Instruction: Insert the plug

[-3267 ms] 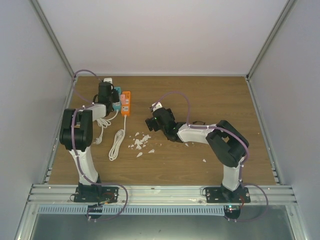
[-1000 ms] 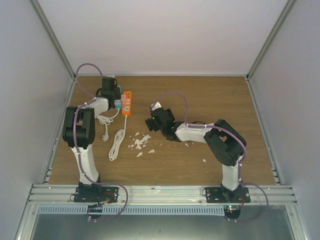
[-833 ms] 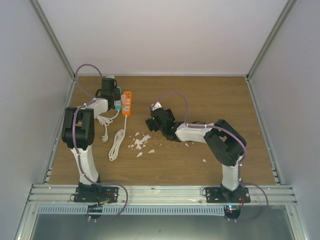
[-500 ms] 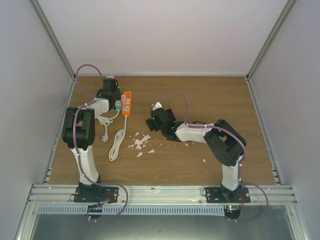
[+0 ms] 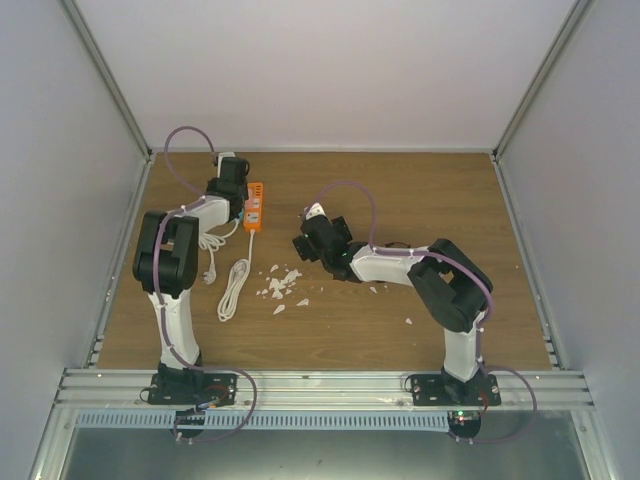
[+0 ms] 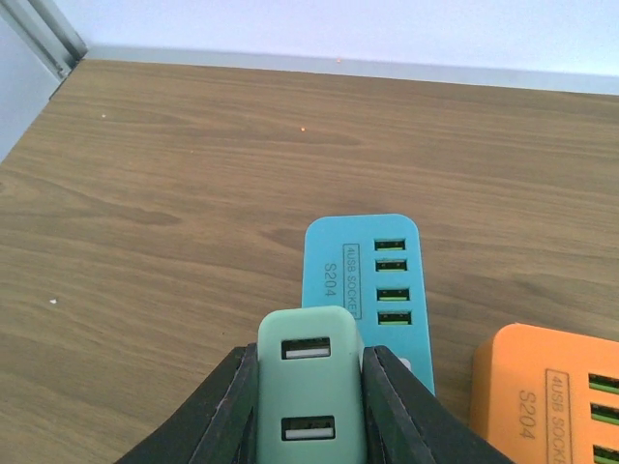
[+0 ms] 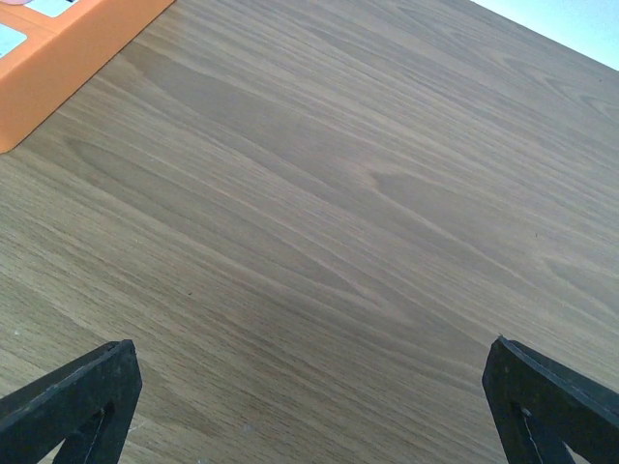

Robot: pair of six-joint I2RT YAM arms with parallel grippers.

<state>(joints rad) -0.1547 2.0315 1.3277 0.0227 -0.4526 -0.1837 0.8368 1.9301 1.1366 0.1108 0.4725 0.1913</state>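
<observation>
Wooden table (image 5: pixel 420 190), green plug (image 6: pixel 309 391) clamped, blue strip (image 6: pixel 360 280) partly hidden

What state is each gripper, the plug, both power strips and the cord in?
Left gripper: shut on green plug.
Right gripper: open, holding nothing.
Green plug: gripped over blue power strip; seated or not, cannot tell.
Blue power strip: lying flat, four USB ports empty.
Orange power strip: lying flat.
White cord: looped, lying loose.

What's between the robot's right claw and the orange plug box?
Only bare wooden table lies between the right gripper and the orange power strip; the right wrist view shows it.
</observation>
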